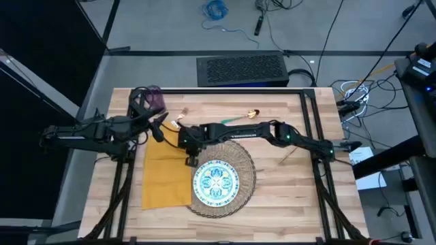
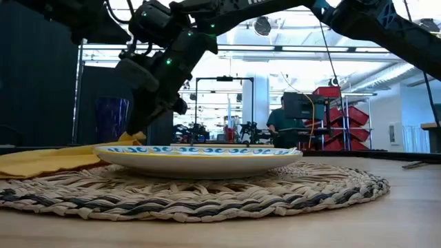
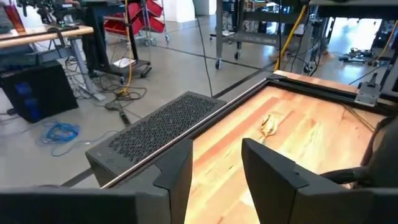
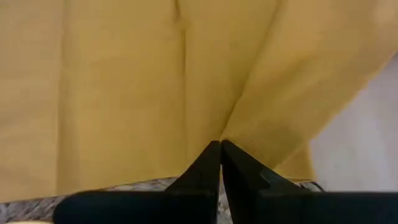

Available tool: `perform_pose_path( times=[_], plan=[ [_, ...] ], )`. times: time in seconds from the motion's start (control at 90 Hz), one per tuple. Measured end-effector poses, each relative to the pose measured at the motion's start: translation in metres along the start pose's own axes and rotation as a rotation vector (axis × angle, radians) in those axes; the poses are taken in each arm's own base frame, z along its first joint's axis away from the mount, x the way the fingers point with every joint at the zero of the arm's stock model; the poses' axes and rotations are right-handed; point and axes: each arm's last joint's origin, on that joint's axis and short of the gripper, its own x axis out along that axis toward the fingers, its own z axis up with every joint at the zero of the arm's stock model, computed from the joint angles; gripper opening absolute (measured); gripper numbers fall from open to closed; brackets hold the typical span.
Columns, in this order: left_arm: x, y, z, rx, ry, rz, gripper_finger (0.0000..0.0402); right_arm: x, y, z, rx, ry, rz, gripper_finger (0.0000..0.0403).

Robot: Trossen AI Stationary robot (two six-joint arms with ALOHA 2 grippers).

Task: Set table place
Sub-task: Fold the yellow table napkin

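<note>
Where placemat (image 1: 235, 178) meets napkin (image 1: 165, 175): right tool (image 1: 190, 160) pinched on napkin edge; left tool (image 1: 158, 128) apart, hovering near cup (image 1: 154, 99).

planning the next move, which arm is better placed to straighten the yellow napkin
Right: its gripper hangs at the napkin edge beside the plate, fingers shut. The left gripper is open, farther back.

Right tool (image 1: 191, 161) reaches far left across the middle, fingers pressed together and pointing down; left tool (image 1: 165, 126) hovers far-left, fingers parted.
</note>
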Motion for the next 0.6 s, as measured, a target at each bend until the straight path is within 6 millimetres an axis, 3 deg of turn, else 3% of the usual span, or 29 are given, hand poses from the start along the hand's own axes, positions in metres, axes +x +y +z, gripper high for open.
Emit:
perform_pose_path(
  times=[0.378, 0.6],
  plan=[
    [0.000, 0.000, 0.000, 0.001, 0.004, -0.007, 0.0125, 0.015, 0.004, -0.007, 0.023, 0.030, 0.051, 0.0002],
    [0.000, 0.000, -0.002, -0.015, 0.018, -0.016, 0.0125, 0.015, 0.004, -0.007, 0.016, 0.024, 0.052, 0.0038]
  ],
)
